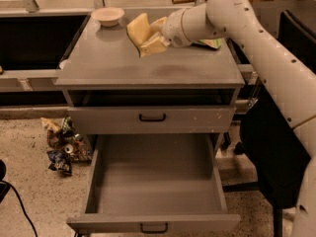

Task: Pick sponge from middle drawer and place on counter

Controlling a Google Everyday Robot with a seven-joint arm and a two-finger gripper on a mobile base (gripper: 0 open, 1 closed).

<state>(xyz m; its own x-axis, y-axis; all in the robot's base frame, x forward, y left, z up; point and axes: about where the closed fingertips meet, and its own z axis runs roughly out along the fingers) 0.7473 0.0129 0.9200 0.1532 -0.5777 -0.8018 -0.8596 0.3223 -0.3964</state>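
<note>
My gripper (146, 36) is over the back middle of the counter (148, 70), reaching in from the right. It is opening around the pale yellow sponge (138, 28), which sticks out to the left between the cream fingers (157, 44), just above the counter top. The middle drawer (155, 179) is pulled wide open below. Its grey floor is bare and its black handle (153, 227) is on the front edge.
A small pale bowl (107, 16) sits at the counter's back left. A green snack bag (213, 44) lies behind my arm at the right. A shut drawer with a scuffed front (151, 118) is above the open one. Litter (61, 144) lies on the floor left; a black chair (276, 152) stands right.
</note>
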